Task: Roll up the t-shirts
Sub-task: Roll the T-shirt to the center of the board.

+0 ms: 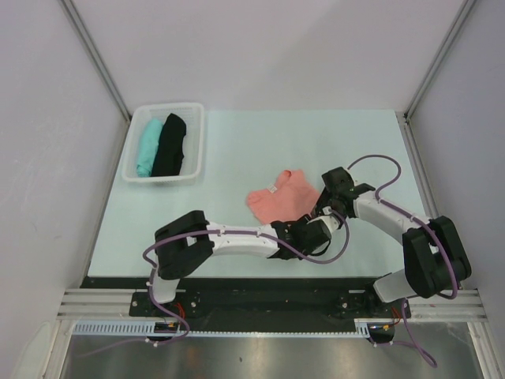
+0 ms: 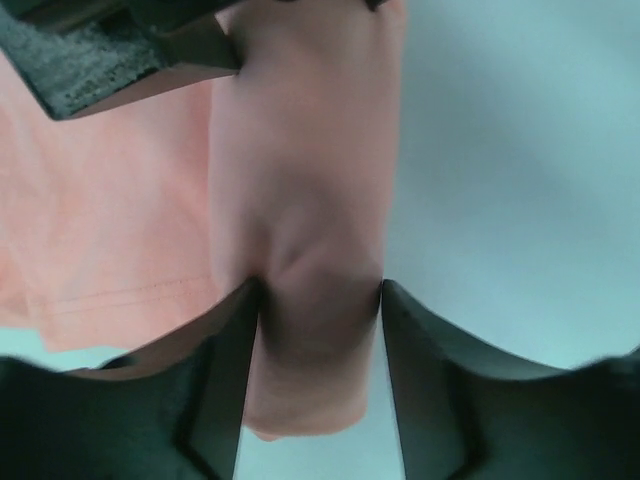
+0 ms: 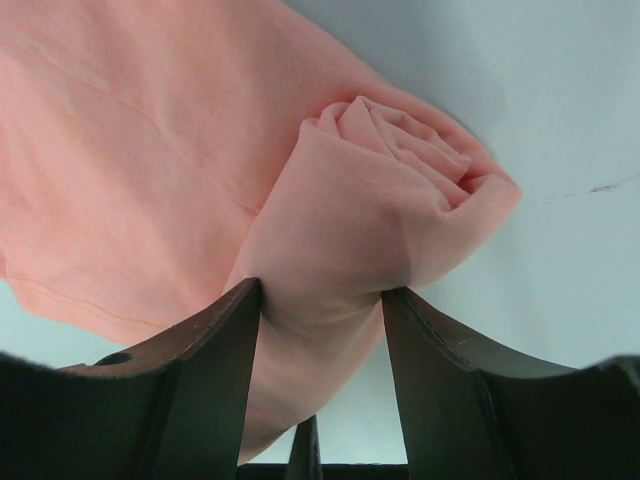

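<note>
salmon-pink t-shirt (image 1: pixel 278 199) part-rolled on tabletop (image 1: pixel 237 150), centre-right. left jaws and right jaws each pinch the roll (image 3: pixel 390 200). teal t-shirt (image 1: pixel 147 146), black t-shirt (image 1: pixel 169 144) in basket (image 1: pixel 170 106), far left.

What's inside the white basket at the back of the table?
A teal t-shirt and a black t-shirt lie side by side in the basket. Anything under them is hidden.
</note>
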`<action>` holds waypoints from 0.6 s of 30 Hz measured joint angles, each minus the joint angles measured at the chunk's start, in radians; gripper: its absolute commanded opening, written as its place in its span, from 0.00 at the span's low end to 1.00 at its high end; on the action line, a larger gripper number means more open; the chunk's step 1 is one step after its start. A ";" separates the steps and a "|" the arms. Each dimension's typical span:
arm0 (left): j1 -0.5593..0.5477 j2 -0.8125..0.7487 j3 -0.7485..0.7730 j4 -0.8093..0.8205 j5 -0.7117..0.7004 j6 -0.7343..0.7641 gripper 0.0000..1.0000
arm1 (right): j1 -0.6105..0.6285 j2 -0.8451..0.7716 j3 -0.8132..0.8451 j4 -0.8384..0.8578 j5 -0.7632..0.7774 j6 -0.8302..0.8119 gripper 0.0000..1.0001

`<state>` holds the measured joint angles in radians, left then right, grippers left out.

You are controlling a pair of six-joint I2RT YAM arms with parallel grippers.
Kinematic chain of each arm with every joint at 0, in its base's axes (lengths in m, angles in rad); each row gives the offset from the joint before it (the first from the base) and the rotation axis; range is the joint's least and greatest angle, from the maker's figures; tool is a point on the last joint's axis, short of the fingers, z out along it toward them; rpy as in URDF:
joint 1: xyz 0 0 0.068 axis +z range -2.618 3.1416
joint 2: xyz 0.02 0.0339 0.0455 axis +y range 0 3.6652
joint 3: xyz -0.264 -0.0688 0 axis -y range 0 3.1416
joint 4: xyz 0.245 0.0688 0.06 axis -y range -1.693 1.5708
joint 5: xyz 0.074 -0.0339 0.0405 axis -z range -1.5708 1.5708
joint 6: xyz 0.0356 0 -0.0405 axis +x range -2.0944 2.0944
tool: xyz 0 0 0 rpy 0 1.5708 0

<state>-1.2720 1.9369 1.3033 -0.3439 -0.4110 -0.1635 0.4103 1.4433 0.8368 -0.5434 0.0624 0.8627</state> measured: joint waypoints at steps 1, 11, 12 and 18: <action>-0.002 0.005 0.000 0.000 -0.016 0.000 0.32 | -0.001 -0.001 0.000 -0.001 0.000 0.000 0.61; 0.039 -0.014 -0.037 0.045 0.087 -0.018 0.00 | -0.058 -0.164 -0.005 -0.054 0.024 -0.011 0.65; 0.059 -0.032 -0.056 0.063 0.135 -0.035 0.00 | -0.068 -0.198 -0.011 -0.058 0.029 -0.014 0.64; 0.150 -0.084 -0.127 0.164 0.434 -0.172 0.00 | -0.106 -0.385 -0.098 -0.095 0.047 -0.027 0.62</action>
<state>-1.1225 1.8526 1.1767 -0.1802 0.0227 -0.3359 0.3042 1.0588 0.7383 -0.6380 0.1093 0.8360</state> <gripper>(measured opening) 0.040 0.630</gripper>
